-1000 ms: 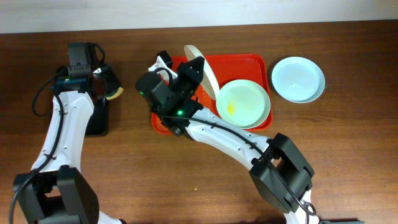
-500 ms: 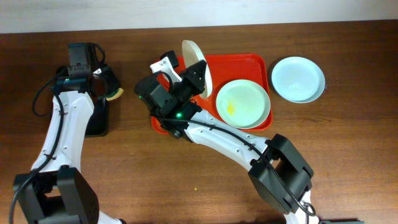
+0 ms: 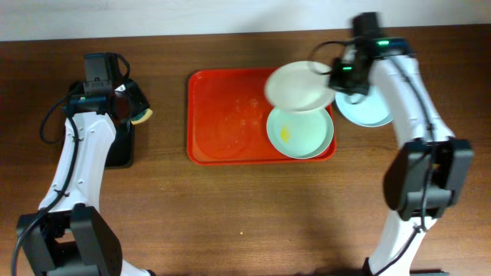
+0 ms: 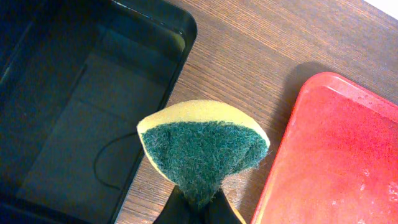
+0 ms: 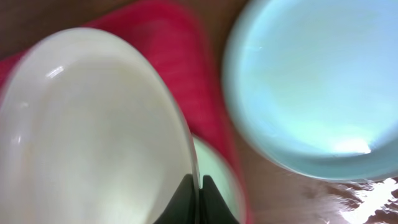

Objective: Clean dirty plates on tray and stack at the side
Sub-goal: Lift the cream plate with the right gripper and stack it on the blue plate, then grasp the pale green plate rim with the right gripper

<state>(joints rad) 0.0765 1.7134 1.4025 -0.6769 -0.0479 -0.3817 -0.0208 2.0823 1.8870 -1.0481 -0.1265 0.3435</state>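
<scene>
Red was the tray (image 3: 222, 115) beside the right gripper (image 3: 336, 77), which was clamped on the rim of the white plate (image 3: 298, 86). Under that plate lay a smeared green plate (image 3: 301, 136), and a pale plate (image 3: 367, 115) sat just beside the gripper, off the tray. In the left wrist view, the left gripper (image 4: 198, 208) pinched a sponge (image 4: 202, 149), with the black tray (image 4: 74, 93) to its left. From the right wrist the hold looked thin, so I judged it should lower the white plate level onto the pale plate before releasing.

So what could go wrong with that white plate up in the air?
The right end effector pinches the white plate only by its rim, so it might slip and drop onto the smeared plate below it. It could also knock the plate on the table if it is set down off-centre.
</scene>
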